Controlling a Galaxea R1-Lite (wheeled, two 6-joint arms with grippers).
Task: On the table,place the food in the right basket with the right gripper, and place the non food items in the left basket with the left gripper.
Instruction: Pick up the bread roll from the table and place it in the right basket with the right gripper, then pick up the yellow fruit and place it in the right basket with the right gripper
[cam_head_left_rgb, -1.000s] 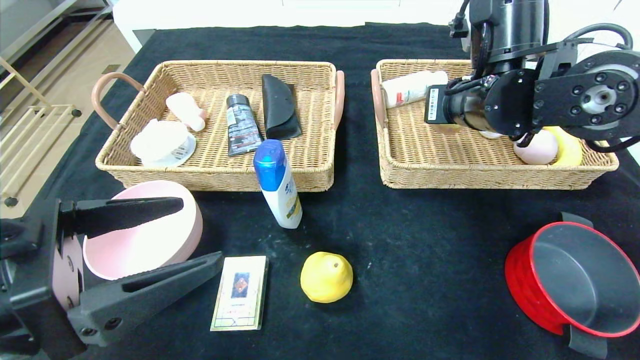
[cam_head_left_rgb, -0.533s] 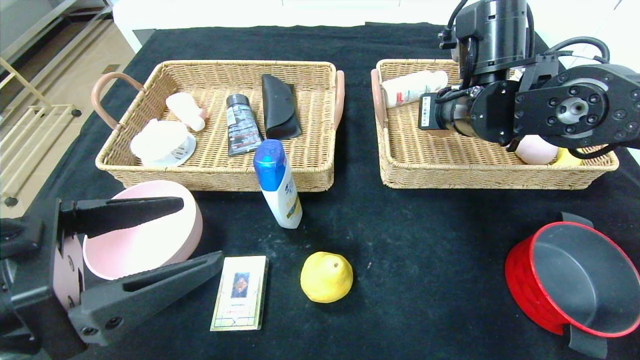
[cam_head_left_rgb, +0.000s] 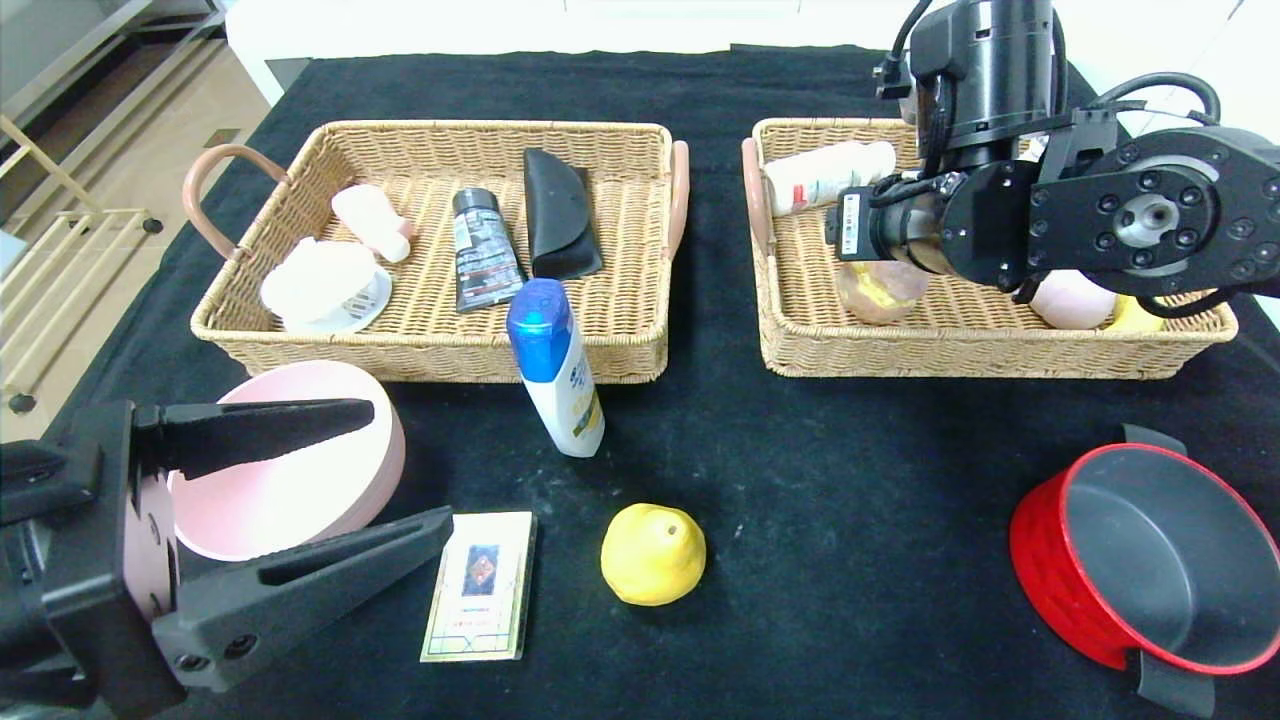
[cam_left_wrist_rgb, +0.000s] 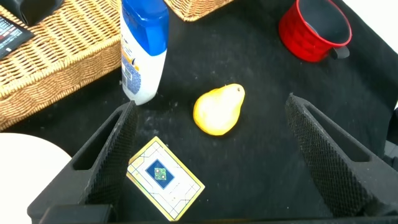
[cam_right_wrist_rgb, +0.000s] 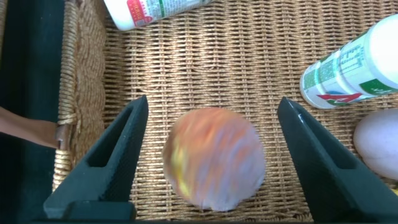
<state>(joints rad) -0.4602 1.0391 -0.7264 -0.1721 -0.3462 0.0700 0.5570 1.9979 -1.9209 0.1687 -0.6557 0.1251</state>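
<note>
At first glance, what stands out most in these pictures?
The right hand hangs open inside the right basket, a round orange-pink fruit blurred between its fingers. Nearer, a yellow pear lies on the black table, while the open left hand waits beside a pink bowl.

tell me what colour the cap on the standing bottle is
Blue cap on a white bottle, clearest in the head view.

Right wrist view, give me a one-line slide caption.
Open right gripper above a round orange-yellow food item lying free on the right basket floor.

Bright, even overhead light with soft shadows. Glare whitens the top edge of the head view. The peach in the right wrist view is motion-blurred.
</note>
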